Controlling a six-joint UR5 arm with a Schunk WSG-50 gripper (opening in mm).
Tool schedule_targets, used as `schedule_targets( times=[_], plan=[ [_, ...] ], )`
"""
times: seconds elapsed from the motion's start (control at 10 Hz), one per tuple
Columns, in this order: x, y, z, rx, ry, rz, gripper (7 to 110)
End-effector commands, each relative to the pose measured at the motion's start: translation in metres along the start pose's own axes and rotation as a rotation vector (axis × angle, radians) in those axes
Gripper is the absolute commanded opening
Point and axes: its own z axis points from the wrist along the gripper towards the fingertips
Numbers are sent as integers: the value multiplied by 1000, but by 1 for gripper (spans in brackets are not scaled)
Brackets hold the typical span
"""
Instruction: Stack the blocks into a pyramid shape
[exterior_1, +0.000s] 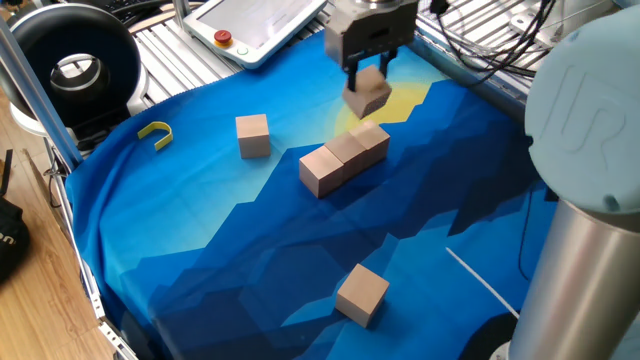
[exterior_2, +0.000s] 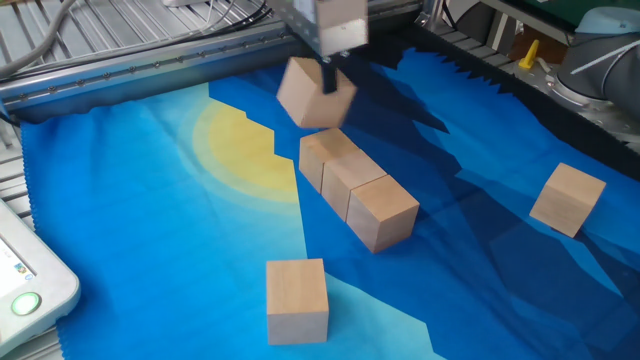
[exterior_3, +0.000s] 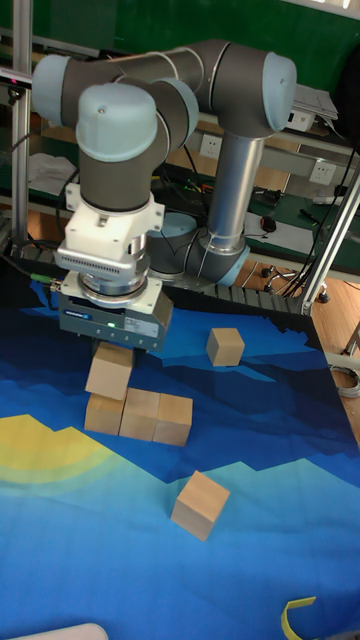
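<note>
- Gripper above the sunny yellow patch of the blue cloth, fingers clamped on one tan block, the held block, carried clear of the cloth.
- Held block tilted, hanging over the far end of the row of three blocks; small gap of air between them in the other fixed view, looks almost touching in the tall fixed view, hard to say for sure.
- Row of three set edge to edge near the cloth's middle, open cloth on both long sides.
- Lone block off toward the yellow hook, well apart from the row.
- Another lone block near the cloth's front edge, close to the arm's grey column.
- Only six blocks counted across the views.
- Tabletop rails and a white pendant bordering the cloth's far edge, just behind the gripper.
</note>
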Motion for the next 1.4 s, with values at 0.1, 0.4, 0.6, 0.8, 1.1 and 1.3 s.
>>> schedule_targets(
  times=[0.1, 0.4, 0.6, 0.8, 1.1, 1.3],
  plan=[
    [22, 28, 6, -14, 53, 8, 7],
    [26, 18, 11, 7, 105, -42, 7],
    [20, 11, 18, 4, 123, -81, 7],
    [9, 4, 22, 0, 127, -104, 7],
    [-2, 4, 32, -19, 142, -137, 7],
    [-7, 13, 39, -60, 140, -114, 7]
  ],
)
